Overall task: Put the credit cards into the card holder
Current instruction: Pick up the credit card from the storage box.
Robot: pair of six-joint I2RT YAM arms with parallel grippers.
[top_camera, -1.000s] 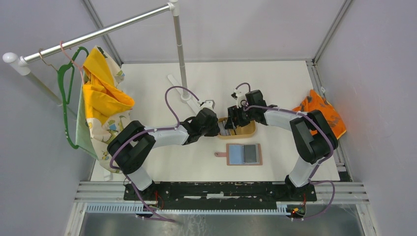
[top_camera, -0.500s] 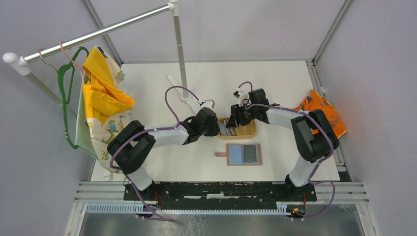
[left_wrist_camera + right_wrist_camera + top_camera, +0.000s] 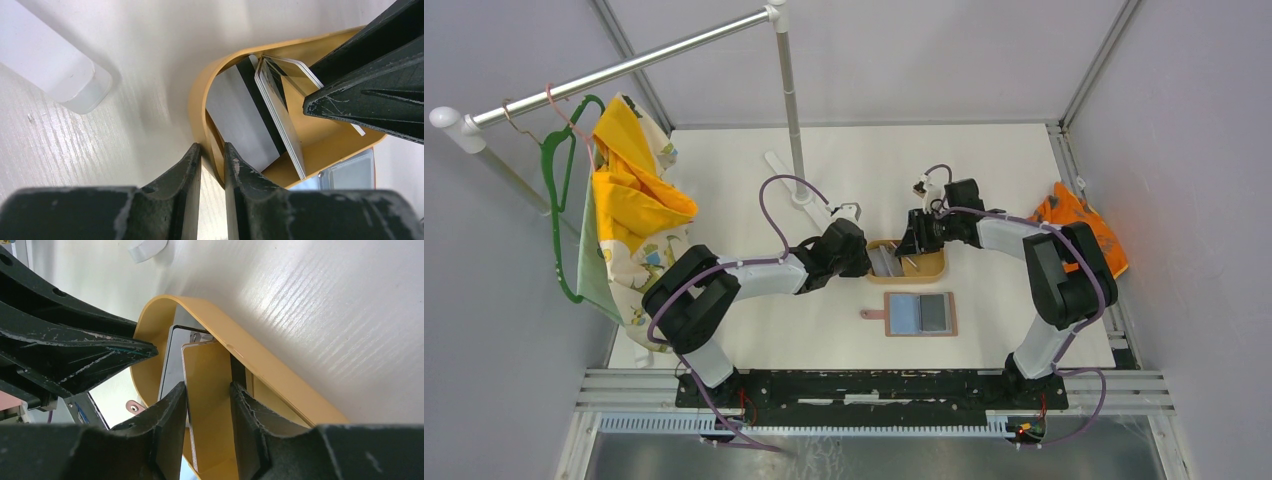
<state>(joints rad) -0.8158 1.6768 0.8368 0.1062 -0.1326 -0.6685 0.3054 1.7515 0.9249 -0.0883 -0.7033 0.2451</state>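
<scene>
While tray [image 3: 194,107] in left gripper [image 3: 212,150] — cards [image 3: 240,120] inside

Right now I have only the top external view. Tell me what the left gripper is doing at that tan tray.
Observer: The left gripper is shut on the tray rim, with one finger inside the wall and one outside.
Operator: Now report how the cards sit in it.
Observer: Several cards stand tilted on edge and lean together. A grey card with a dark stripe lies beside them.
Operator: Give me the right gripper.
Observer: A gold card shows between the fingers of the right gripper, inside the tray. I cannot tell whether they pinch it.
</scene>
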